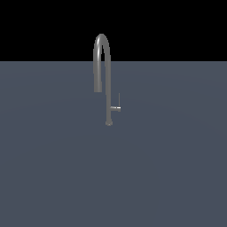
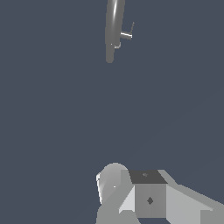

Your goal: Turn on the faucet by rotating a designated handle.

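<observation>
While the exterior view shows no part of my arm, it gives the clearest look at the job. Faucet [image 1: 107, 80] stands alone on the flat grey worktop [image 1: 53, 168], near the middle of the frame. Slim straight stem, tall arch, spout hooking down toward the exterior view's left. Handle [image 1: 116, 105] sits low on the stem, on the exterior view's right: a short stub sticking out sideways, then a slender rod rising straight up from its end. Tiny next to the spout tube. Rod reads upright, so I judge the tap not yet turned.

Handling, as a judgement: all bare grey metal, rigid, probably slick. The faucet looks fixed at its base and should not shift. The lever looks light and should swing on its pivot with a modest push. Best contact is high on the thin rod, away from the stub, for leverage; pressing near the stem would gain little. The rod is narrow, so a sideways push could slip off it. Keep clear of the thick spout tube.

Wrist view next. Faucet [image 2: 113, 30] appears foreshortened, seen from above, far from my body parts in the frame; handle [image 2: 127, 34] shows as a small stub and fine rod beside the stem. Pale blocky arm parts [image 2: 148, 197] fill the near edge, well apart from the tap. My hand's fingers cannot be made out in either view, so I cannot tell whether it is open or closed. Nothing appears gripped; approach not yet made.
</observation>
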{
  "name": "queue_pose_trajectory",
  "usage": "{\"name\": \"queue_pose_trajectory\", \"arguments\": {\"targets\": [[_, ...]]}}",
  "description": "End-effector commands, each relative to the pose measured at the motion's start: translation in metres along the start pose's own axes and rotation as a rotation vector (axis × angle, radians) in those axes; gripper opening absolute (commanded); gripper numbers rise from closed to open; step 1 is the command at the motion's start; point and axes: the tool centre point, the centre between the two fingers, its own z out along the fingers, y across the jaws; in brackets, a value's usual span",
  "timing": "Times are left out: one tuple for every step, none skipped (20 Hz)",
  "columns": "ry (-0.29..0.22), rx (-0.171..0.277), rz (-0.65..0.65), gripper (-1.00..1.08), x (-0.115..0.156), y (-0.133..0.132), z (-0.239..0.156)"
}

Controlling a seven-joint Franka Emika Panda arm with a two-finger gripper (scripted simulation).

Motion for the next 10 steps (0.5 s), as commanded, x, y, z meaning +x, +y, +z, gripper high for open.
{"name": "queue_pose_trajectory", "arguments": {"targets": [[0.000, 0.000, 0.000, -1.00, 0.000, 0.000, 0.000], [0.000, 0.000, 0.000, -1.00, 0.000, 0.000, 0.000], [-0.001, 0.001, 0.001, -1.00, 0.001, 0.000, 0.000], [-0.003, 0.003, 0.003, -1.00, 0.001, 0.000, 0.000], [-0.005, 0.006, 0.006, -1.00, 0.002, 0.000, 0.000], [-0.007, 0.009, 0.009, -1.00, 0.003, -0.001, 0.000], [-0.010, 0.013, 0.013, -1.00, 0.005, -0.001, 0.000], [-0.014, 0.018, 0.017, -1.00, 0.007, -0.001, 0.001], [-0.018, 0.023, 0.023, -1.00, 0.009, -0.001, 0.001], [-0.023, 0.030, 0.029, -1.00, 0.011, -0.002, 0.001]]}}
